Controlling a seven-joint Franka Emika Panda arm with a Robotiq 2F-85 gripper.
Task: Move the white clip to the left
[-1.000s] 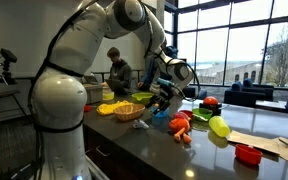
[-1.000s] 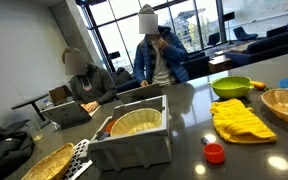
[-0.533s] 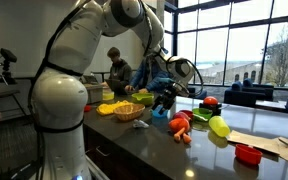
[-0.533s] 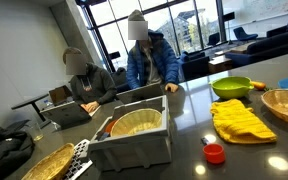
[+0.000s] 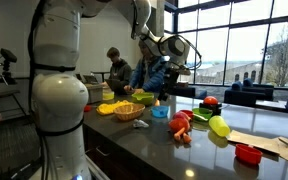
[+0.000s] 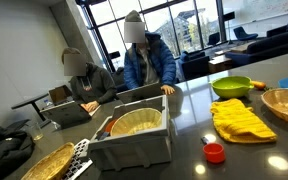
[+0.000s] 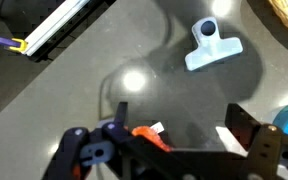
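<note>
The white clip point(image 7: 212, 45) lies flat on the dark grey counter in the wrist view, pale with a dark round hole in its handle end. It lies well beyond my gripper point(image 7: 184, 122), whose two black fingers are spread wide with nothing between them. An orange part point(image 7: 149, 137) shows close to the left finger. In an exterior view my gripper point(image 5: 165, 88) hangs above the counter, over the blue cup point(image 5: 160, 112). I can make out the clip in one exterior view.
On the counter stand a woven basket point(image 5: 130, 112), a yellow cloth point(image 5: 109, 107), an orange toy point(image 5: 181, 125), a yellow-green object point(image 5: 219, 126), a red lid point(image 5: 248, 153) and paper point(image 5: 274, 143). A grey bin point(image 6: 134, 135) and a green bowl point(image 6: 231, 87) stand further off. One person sits and one stands behind the counter.
My arm has risen and the gripper has lifted from just above the counter by the blue cup to higher up. The standing person behind the counter has shifted.
</note>
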